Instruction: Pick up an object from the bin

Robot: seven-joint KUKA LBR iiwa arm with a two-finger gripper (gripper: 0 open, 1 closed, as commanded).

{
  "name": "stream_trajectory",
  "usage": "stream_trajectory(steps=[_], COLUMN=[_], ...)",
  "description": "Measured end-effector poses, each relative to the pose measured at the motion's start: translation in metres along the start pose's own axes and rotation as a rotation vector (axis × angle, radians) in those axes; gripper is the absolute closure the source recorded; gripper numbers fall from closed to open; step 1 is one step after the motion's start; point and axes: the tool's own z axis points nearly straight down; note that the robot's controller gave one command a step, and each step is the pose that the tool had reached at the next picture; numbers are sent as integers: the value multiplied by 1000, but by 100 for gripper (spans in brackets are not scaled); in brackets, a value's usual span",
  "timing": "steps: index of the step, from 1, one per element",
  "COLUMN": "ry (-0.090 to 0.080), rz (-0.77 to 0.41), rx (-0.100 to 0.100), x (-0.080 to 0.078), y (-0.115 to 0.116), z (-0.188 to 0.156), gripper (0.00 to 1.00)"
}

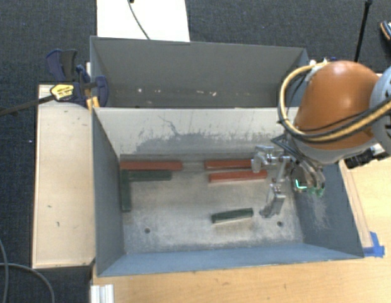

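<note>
The gripper hangs low inside the grey bin, its tip close to the floor, and from this angle I cannot tell whether the claw is spread or pressed together. Just to the gripper's left, a short dark green bar lies flat on the bin floor, its near end close beside the tip; whether the two touch cannot be made out. Beyond the gripper and slightly to its left, a red-brown bar lies by the foot of the back wall, with a second red-brown bar just behind it. Far to the gripper's left, a longer red-brown bar lies along the same wall, with a dark green strip just in front of it and another dark green piece running forward from that strip's far end. Above and to the right of the gripper sits the arm's rounded orange cover, looped by pale cables.
</note>
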Motion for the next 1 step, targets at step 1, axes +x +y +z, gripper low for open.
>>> stream_trajectory(steps=[1], ry=[1], rz=[-82], rx=[0], x=[-7], y=[4], z=[148], gripper=[0])
